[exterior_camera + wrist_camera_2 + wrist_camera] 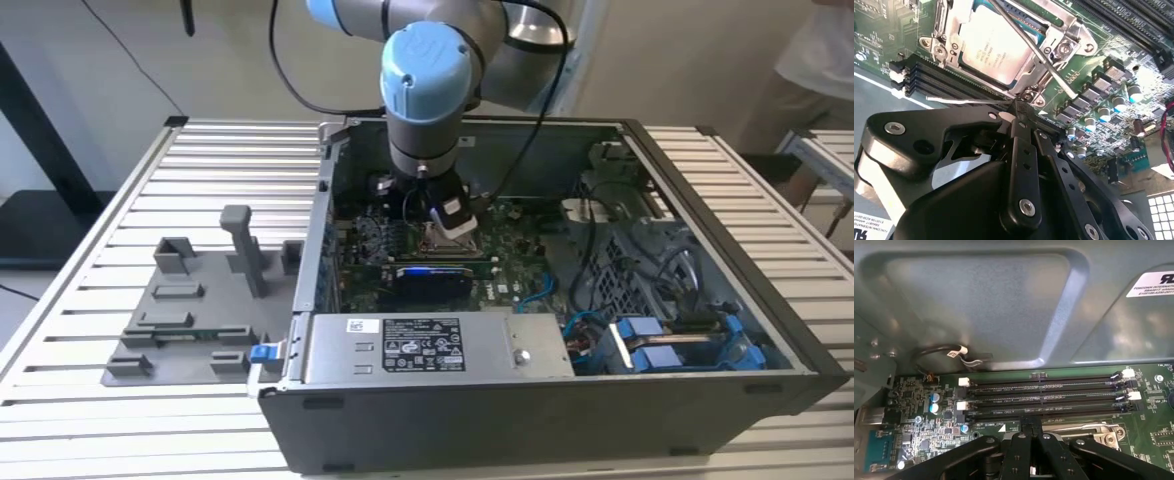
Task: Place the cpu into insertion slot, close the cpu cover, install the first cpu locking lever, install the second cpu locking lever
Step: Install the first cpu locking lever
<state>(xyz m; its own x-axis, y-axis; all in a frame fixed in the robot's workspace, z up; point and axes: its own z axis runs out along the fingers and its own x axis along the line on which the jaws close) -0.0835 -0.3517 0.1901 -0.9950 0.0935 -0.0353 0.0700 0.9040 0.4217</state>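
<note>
The cpu [996,50] lies flat in the insertion slot [1035,95], its silver top showing through the window of the cpu cover [1066,27], which is folded down over it. One thin locking lever [1046,60] crosses the cover's corner diagonally. A second thin lever [961,101] runs along the memory slots up to my fingertips. My gripper [1019,106] is shut, its tip right at the socket's edge and against that lever's end. The black fingers [1024,427] also meet in the first wrist view. In the exterior view the gripper [447,215] hangs over the socket inside the case.
Black memory slots [1044,390] lie beside the socket, with the grey case wall [979,305] behind. Capacitors [1119,102] stand close by. The power supply [427,345] and blue cabled drives [654,345] fill the case front. A grey fixture tray [187,310] sits outside the case.
</note>
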